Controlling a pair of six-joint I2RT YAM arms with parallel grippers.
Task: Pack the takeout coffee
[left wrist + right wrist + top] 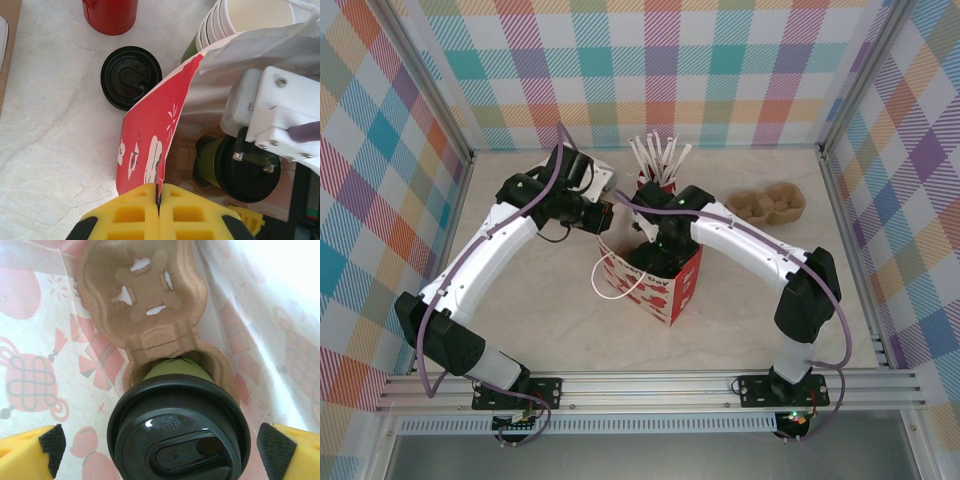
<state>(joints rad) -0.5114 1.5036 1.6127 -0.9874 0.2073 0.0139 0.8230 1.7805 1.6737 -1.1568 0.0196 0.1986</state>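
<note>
Closest to my right wrist camera is the coffee cup [177,432], green-sided with a black lid on top, standing upright in one pocket of a brown pulp carrier [140,295]; the carrier's other pocket, beyond it, holds nothing. Cup and carrier both sit at the bottom of the bag [682,288], whose red-patterned walls rise on every side. My right gripper [160,452] is down inside the bag with its yellow fingers [30,452] spread wide, one on each side of the lid. The left finger stands clear of it, the right one is very near the rim, and I cannot tell whether it touches. My left gripper [159,202] is pinched together on the bag's upper edge, with the paper caught between its pads. Just outside that edge, a loose lid [131,77] lies flat on the table [750,300], with a red cup [110,15] beyond it that holds white sticks [658,155]. A stack of paper cups [250,20] stands beside the bag's mouth. Well off to the right, a second carrier [767,205] rests near the back wall.
</note>
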